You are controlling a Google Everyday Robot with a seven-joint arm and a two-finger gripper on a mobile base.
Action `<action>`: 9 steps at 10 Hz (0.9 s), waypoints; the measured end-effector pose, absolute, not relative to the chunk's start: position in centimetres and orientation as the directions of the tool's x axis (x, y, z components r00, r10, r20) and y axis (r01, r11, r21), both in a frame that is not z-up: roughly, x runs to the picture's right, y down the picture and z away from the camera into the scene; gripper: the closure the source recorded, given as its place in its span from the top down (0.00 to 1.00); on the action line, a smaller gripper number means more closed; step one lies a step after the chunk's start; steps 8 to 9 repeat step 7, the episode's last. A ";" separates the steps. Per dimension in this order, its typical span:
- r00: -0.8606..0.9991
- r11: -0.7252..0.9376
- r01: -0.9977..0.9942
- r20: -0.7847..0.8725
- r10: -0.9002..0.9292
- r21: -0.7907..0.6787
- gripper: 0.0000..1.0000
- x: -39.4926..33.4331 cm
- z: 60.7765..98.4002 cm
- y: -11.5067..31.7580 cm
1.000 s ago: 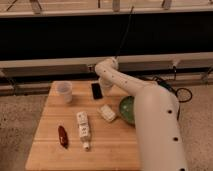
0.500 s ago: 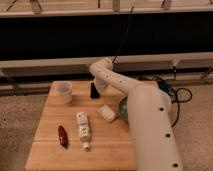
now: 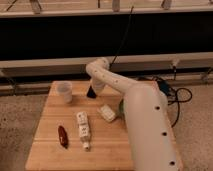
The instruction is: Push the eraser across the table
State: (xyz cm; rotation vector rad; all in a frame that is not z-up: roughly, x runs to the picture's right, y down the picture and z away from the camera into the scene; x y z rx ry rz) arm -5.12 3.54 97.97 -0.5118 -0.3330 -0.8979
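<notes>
The eraser (image 3: pixel 91 93) is a small black block at the far middle of the light-wood table (image 3: pixel 50 155), to the right of the clear cup (image 3: pixel 64 91). My gripper (image 3: pixel 95 88) is at the end of the white arm, which reaches in from the lower right. It is right at the eraser and partly covers it. Only the eraser's left lower part shows.
A whitish wrapped block (image 3: pixel 106 113) lies near the table's middle right. A white bottle (image 3: pixel 83 129) and a red object (image 3: pixel 63 136) lie toward the front. A green bowl (image 3: pixel 121 106) is mostly hidden behind my arm. Cables (image 3: pixel 175 95) lie on the floor at the right.
My arm has swung left, and the gripper has moved over against the eraser. The eraser sits slightly farther left, nearer the cup.
</notes>
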 end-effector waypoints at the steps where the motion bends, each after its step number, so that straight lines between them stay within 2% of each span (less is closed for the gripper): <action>1: 0.571 0.505 0.819 0.484 -0.664 -0.272 0.02 -5.2 98.0 3.5; 9: 0.516 0.467 0.853 0.512 -0.687 -0.233 0.02 -6.8 97.1 4.0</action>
